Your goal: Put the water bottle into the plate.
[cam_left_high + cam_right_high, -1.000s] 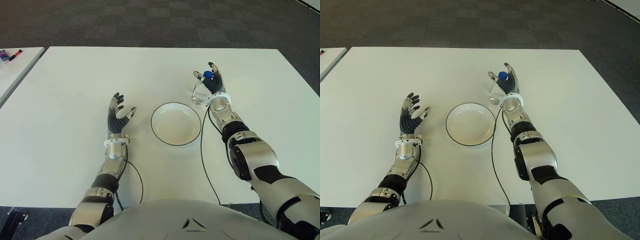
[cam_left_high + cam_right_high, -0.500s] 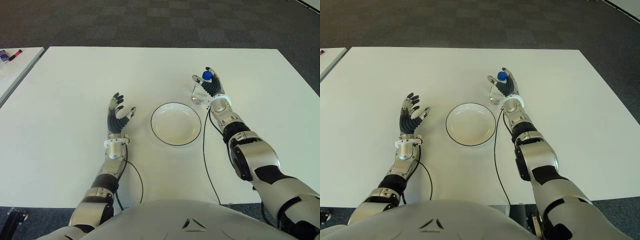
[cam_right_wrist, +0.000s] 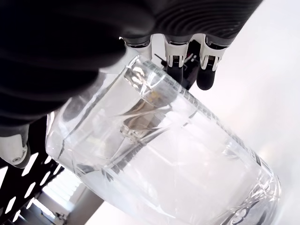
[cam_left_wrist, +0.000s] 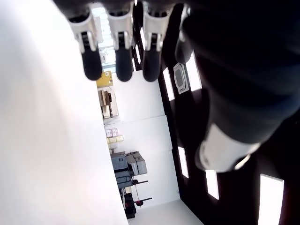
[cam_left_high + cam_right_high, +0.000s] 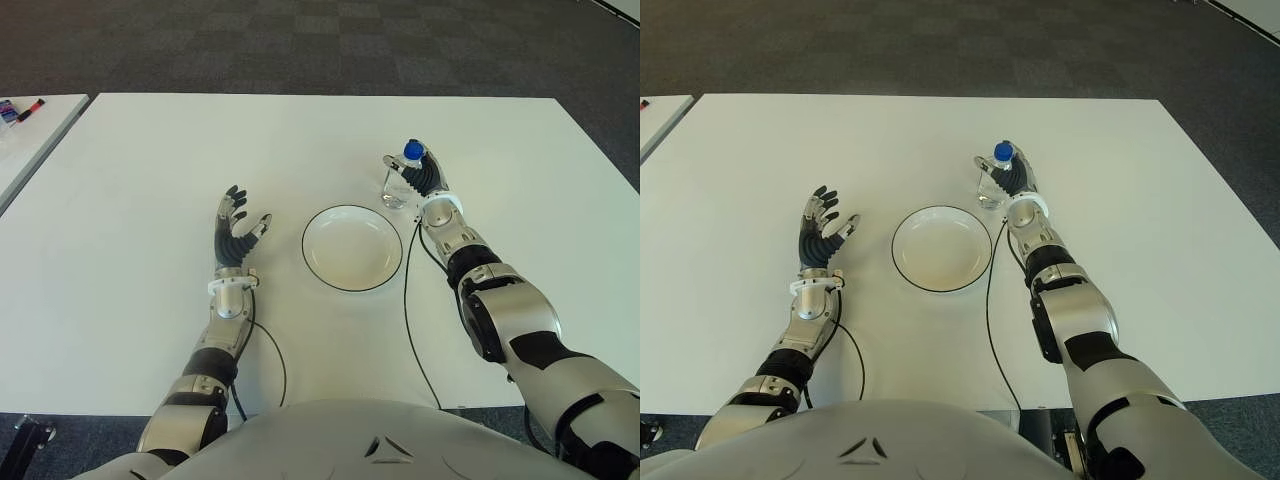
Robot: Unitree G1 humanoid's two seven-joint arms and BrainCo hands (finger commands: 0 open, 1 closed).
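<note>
As our right hand point(image 5: 418, 176) wraps the water bottle point(image 5: 399, 184), the lift toward the plate point(image 5: 352, 247) is not yet made.

From the eye views, we see the bottle standing upright on the white desk point(image 5: 150, 180) just beyond the plate's far right rim, blue cap up, our fingers curled about it; our left hand point(image 5: 235, 231) shows left of the plate, fingers spread and holding nothing. From the right wrist view, the clear ribbed wall fills the palm, fingertips point(image 3: 206, 75) reaching round its far side. We judge the smooth plastic could slip or tip if the grasp sits high, and the base may clip the plate's rim.
</note>
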